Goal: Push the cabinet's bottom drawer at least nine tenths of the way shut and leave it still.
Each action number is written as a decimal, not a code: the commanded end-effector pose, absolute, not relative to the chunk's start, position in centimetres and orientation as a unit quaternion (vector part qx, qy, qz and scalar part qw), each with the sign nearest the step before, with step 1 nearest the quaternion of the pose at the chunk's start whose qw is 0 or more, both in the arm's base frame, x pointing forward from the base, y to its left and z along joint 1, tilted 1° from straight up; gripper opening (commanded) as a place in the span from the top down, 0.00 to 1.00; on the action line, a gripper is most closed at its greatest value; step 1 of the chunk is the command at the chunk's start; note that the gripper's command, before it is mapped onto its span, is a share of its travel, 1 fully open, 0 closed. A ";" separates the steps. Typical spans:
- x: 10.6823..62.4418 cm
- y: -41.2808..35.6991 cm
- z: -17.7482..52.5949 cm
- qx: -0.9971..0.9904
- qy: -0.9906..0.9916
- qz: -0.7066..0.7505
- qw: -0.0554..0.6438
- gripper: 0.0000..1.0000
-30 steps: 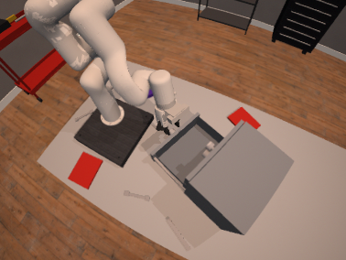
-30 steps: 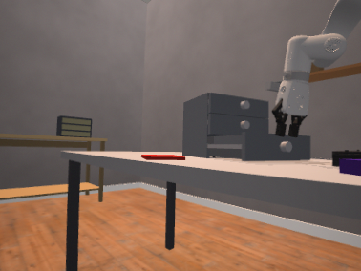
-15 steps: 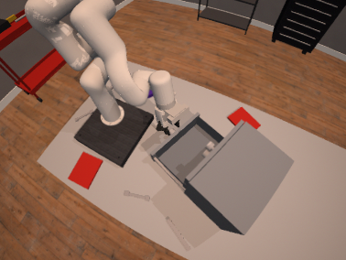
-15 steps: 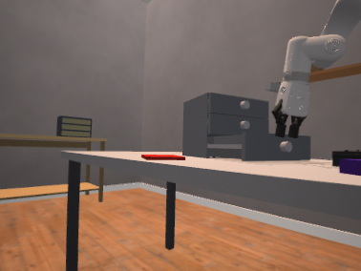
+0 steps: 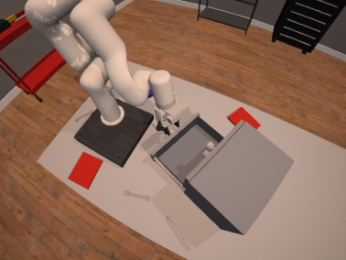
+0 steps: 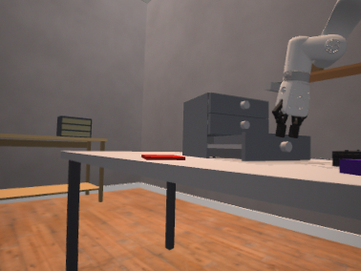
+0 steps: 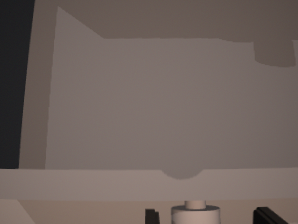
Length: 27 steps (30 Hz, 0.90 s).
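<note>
Gripper (image 6: 288, 130), fingers apart and empty, hangs above the knob (image 6: 286, 146) of the bottom drawer (image 5: 185, 148), which juts far out of the cabinet (image 5: 243, 176). Best lowered to front-panel height, then pushed steadily toward 4 o'clock.

one cabinet (image 5: 243, 174), three drawers, two red pads.
</note>
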State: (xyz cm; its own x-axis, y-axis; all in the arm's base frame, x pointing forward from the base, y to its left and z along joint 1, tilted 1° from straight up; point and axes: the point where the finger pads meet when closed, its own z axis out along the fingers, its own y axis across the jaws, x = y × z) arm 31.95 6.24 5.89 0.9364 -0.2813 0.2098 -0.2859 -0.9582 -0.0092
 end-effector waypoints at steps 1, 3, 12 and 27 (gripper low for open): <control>32.0 6.3 6.0 0.984 -0.144 0.107 0.010 0.40; 32.0 6.3 6.0 0.984 -0.144 0.107 0.010 0.40; 32.0 6.3 6.0 0.984 -0.144 0.107 0.010 0.40; 32.0 6.3 5.6 0.984 -0.144 0.107 0.010 0.40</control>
